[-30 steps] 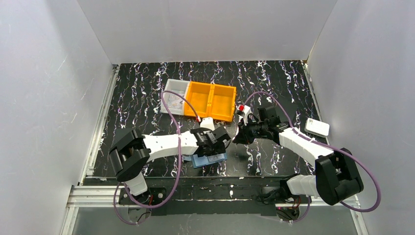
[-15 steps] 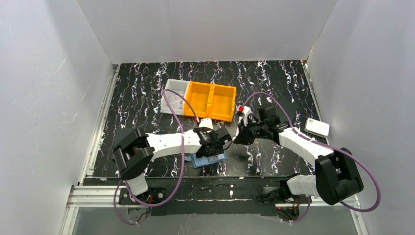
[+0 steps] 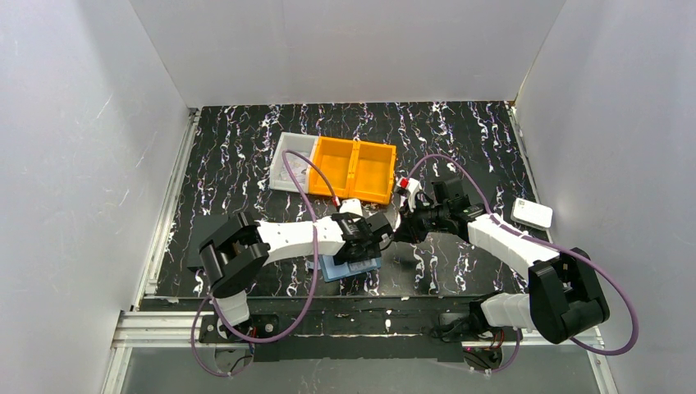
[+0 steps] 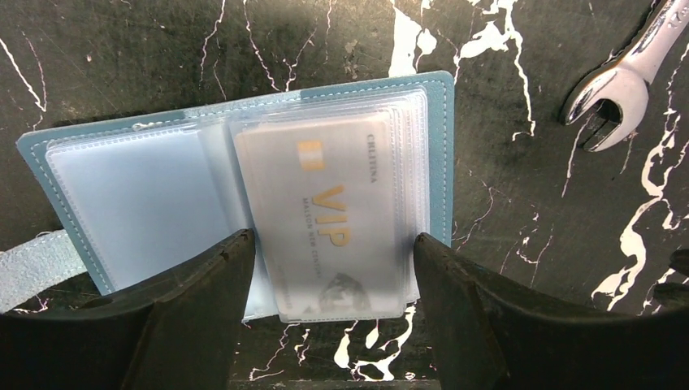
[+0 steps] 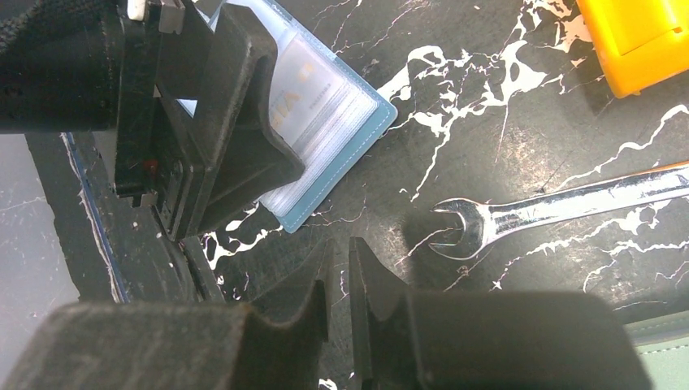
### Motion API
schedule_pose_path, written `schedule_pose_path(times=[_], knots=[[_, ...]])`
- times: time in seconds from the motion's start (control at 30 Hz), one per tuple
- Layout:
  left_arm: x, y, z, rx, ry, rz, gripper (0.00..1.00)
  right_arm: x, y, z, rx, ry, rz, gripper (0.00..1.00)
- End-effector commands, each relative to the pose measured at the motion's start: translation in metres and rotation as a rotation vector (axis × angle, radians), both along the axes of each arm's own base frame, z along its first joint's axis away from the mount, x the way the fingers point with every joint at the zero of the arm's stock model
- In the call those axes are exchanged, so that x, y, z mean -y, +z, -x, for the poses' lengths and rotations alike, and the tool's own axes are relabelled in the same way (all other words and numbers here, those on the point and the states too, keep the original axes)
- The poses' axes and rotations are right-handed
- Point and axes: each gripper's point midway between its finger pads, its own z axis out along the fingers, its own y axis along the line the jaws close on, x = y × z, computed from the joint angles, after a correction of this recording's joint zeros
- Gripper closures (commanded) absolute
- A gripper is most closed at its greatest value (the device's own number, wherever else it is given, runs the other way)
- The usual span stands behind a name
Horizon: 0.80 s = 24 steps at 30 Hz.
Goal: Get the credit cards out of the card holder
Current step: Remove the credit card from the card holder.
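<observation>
The left gripper [image 4: 333, 240] stood spread, straddling the credit cards [image 4: 325, 171] sleeved in the open card holder [image 4: 122, 191] between its tips. Thin, stiff and slick, the cards probably needed pinching by the edge nearest the jaws. The right gripper [image 5: 341, 268] hung nearly closed, empty.

Blue card holder [image 4: 130, 203] lies open flat by the table's [image 3: 460, 139] near edge; pale gold-lettered VIP credit card [image 4: 333, 219] sits in one half's clear sleeve.

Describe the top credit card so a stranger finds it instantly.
On the black table, on the near side of the orange bin, lies the blue card holder. The credit card is in the half nearer the wrench, lettered VIP in gold; the other looks blank.
</observation>
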Motion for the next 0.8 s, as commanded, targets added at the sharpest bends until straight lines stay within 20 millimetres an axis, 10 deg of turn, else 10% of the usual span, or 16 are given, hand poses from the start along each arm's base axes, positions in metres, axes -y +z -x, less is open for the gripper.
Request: schedule_pose_path(times=[0.0, 0.77], knots=[[0.000, 0.003, 0.000, 0.009, 0.009, -0.010, 0.32, -0.007, 0.017, -0.007, 0.049, 0.025, -0.025, 0.79], [0.050, 0.010, 0.005, 0.068, -0.299, 0.415, 0.43, -0.010, 0.016, 0.002, 0.006, 0.059, -0.046, 0.78]])
